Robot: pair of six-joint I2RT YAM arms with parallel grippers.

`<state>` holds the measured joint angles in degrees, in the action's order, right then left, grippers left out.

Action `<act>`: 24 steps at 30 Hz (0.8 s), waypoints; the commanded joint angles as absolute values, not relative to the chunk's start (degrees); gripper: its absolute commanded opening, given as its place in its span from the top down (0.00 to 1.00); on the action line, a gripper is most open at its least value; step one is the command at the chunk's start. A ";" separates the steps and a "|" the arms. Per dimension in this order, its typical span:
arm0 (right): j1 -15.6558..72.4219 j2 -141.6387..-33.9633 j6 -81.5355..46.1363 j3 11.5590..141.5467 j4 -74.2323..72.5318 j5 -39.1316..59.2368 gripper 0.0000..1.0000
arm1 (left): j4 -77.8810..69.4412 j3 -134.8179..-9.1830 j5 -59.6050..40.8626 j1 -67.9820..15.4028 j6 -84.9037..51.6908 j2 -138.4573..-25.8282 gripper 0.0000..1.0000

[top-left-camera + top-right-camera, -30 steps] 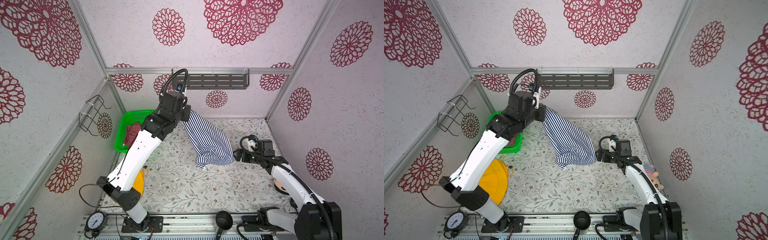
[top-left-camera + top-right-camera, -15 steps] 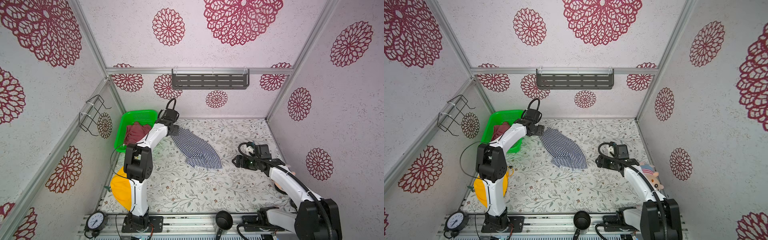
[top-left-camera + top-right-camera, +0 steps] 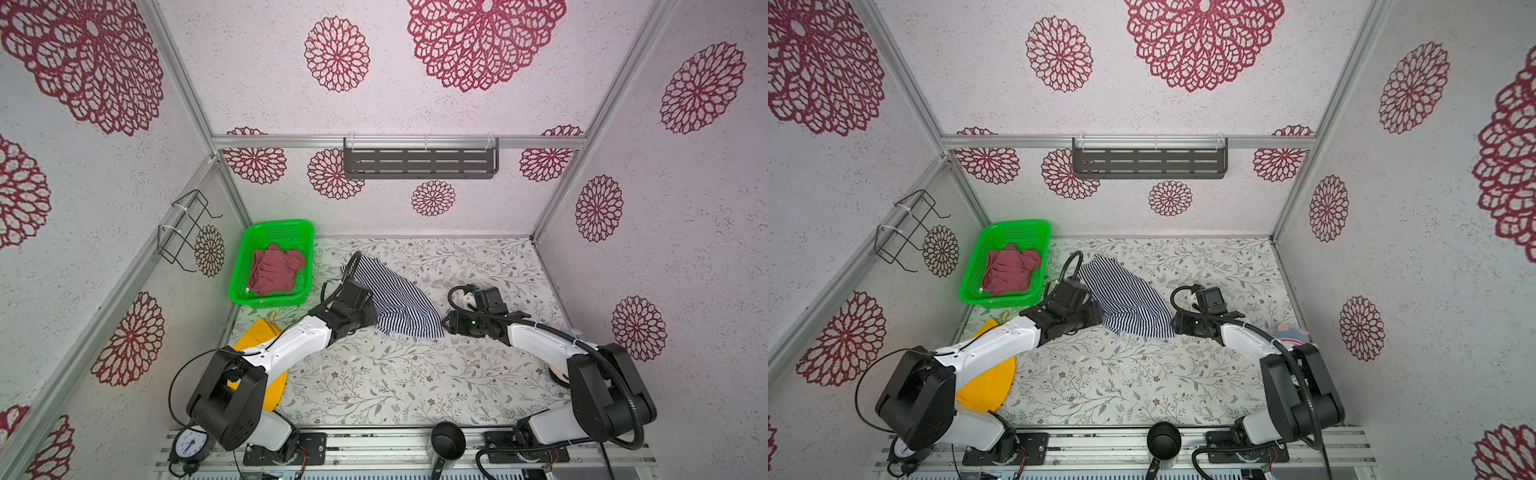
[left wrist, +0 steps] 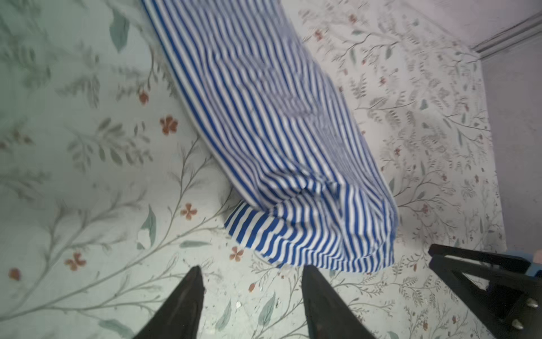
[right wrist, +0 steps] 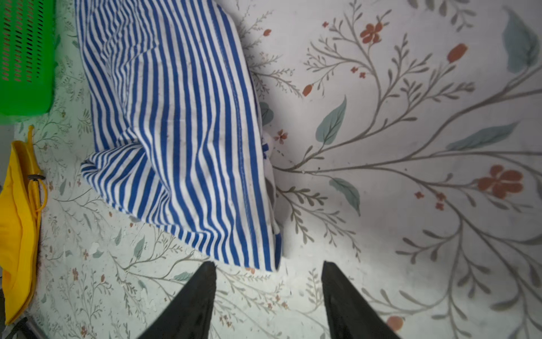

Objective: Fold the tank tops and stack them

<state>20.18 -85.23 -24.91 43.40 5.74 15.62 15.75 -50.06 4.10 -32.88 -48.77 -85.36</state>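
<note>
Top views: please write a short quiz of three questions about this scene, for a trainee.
1. True or false: the red top lies in the basket.
2. The striped top is: A in the basket; B on the table, gripped by nothing; C hanging from the shelf.
3. Fill in: the left gripper and the right gripper are both ____.
Key: 1 true; 2 B; 3 open.
</note>
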 commanded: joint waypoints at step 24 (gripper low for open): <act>42.95 -87.30 -41.49 37.33 -12.34 21.12 0.68 | 2.26 -71.51 -6.09 -21.82 -53.41 -113.87 0.90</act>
